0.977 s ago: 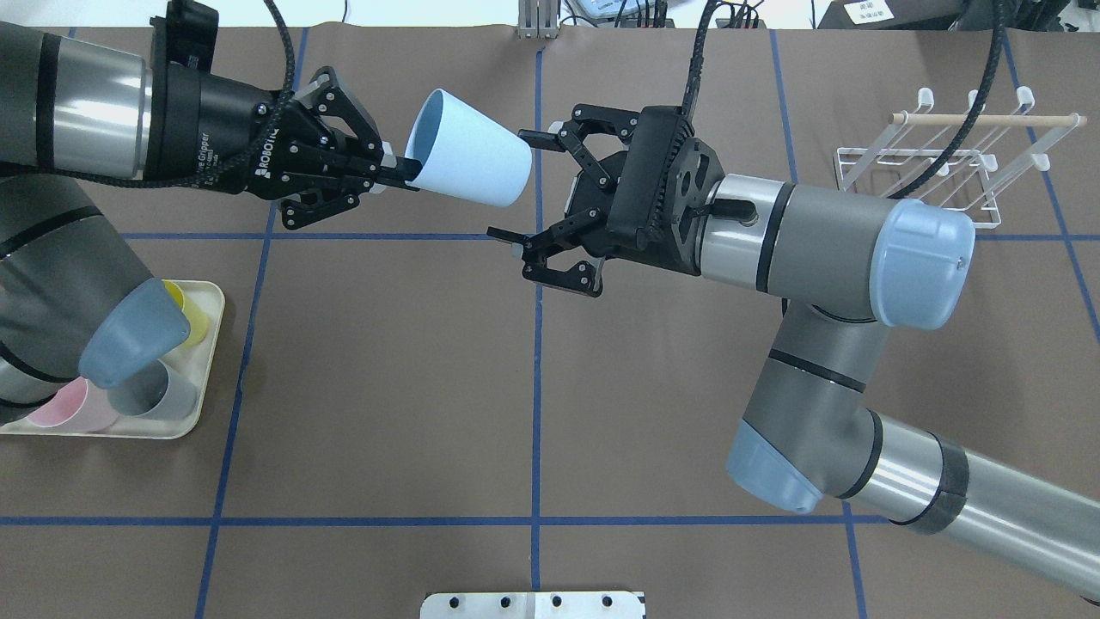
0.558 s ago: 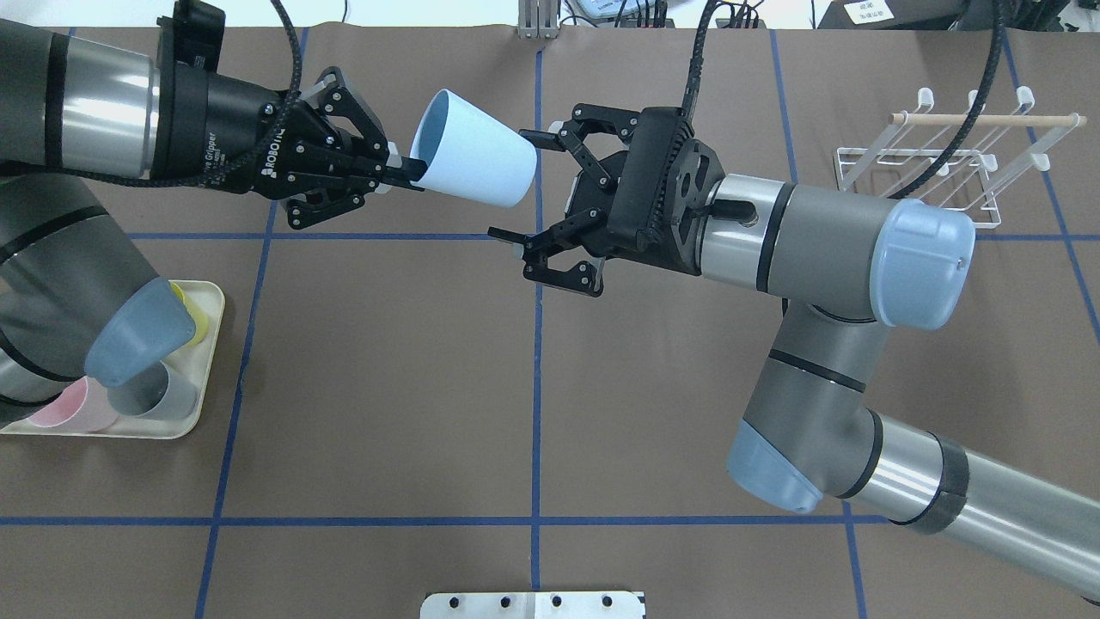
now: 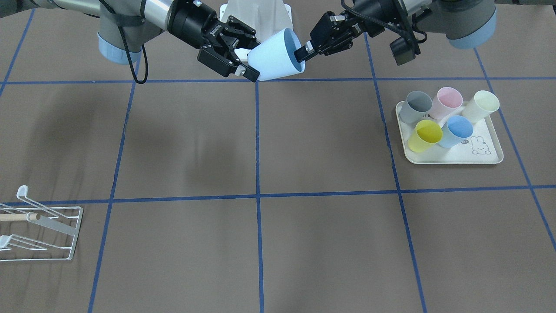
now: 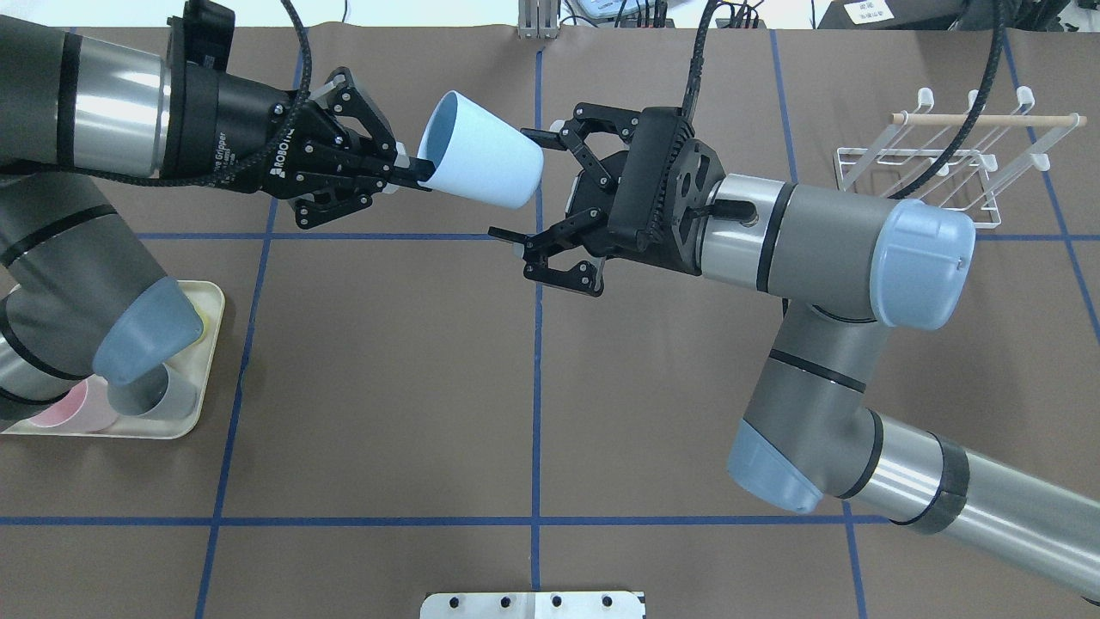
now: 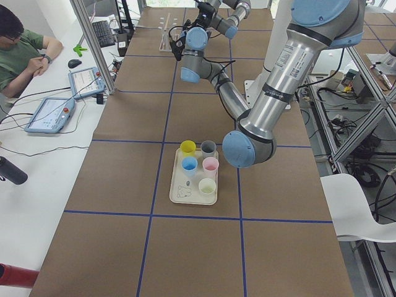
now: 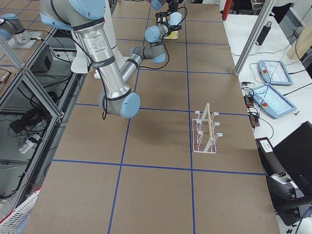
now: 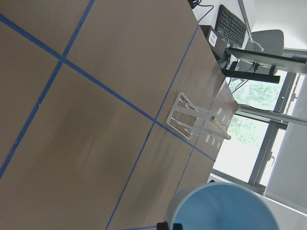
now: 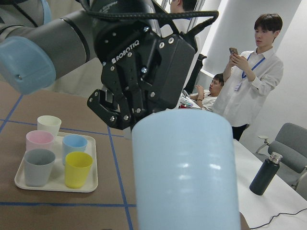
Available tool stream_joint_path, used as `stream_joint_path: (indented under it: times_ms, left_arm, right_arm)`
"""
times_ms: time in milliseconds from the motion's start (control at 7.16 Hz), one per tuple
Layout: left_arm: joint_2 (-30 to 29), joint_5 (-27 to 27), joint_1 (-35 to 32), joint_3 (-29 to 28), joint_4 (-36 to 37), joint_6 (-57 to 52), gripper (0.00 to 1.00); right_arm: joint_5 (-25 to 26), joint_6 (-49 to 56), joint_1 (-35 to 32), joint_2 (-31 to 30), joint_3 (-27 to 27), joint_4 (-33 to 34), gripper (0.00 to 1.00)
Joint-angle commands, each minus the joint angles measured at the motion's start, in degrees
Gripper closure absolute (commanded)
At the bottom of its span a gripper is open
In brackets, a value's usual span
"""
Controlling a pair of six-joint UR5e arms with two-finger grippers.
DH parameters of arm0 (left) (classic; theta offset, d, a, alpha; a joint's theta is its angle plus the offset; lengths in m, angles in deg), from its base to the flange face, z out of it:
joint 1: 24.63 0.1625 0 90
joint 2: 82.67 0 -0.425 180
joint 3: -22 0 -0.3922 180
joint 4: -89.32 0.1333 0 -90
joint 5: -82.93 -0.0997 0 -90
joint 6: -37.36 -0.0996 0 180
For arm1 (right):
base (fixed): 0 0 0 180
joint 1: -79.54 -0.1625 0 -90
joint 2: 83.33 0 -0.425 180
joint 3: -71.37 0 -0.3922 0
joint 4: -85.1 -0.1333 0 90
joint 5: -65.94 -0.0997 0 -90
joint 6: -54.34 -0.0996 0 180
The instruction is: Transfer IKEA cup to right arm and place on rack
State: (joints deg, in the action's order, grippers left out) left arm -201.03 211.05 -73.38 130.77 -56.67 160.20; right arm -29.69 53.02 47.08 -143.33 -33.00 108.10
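The IKEA cup (image 4: 481, 163) is light blue and held sideways above the table, its mouth toward my left arm. My left gripper (image 4: 421, 176) is shut on its rim, one finger inside. My right gripper (image 4: 511, 184) is open, its fingers either side of the cup's base without closing on it. In the front-facing view the cup (image 3: 271, 61) hangs between my right gripper (image 3: 253, 58) and my left gripper (image 3: 299, 54). The cup's base (image 8: 184, 167) fills the lower middle of the right wrist view. The white wire rack (image 4: 928, 163) with its wooden dowel stands at the far right and holds no cup.
A cream tray (image 3: 495, 152) at my left side holds several cups in grey, pink, cream, yellow and blue. My left arm's elbow hangs over the tray (image 4: 202, 378). A person (image 8: 249, 81) stands beyond the table; another person (image 5: 21, 43) sits at a side desk.
My left arm has barely moved, and the cup's base still sits between the right gripper's open fingers. The right arm has not moved.
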Motion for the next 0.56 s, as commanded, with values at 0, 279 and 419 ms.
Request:
stream_joint_path:
  times_ms: [0, 279, 419]
  left_arm:
    - [0.0, -0.1, 0.2, -0.1, 0.0, -0.7, 1.0]
    - [-0.3, -0.1, 0.2, -0.6, 0.0, -0.7, 1.0]
    - [-0.3, -0.1, 0.2, -0.6, 0.0, -0.8, 1.0]
  right_arm:
    - [0.0, 0.0, -0.1, 0.1, 0.0, 0.4, 0.21]
    - [0.1, 0.0, -0.1, 0.1, 0.0, 0.6, 0.3]
    - [0.2, 0.0, -0.1, 0.1, 0.0, 0.6, 0.32]
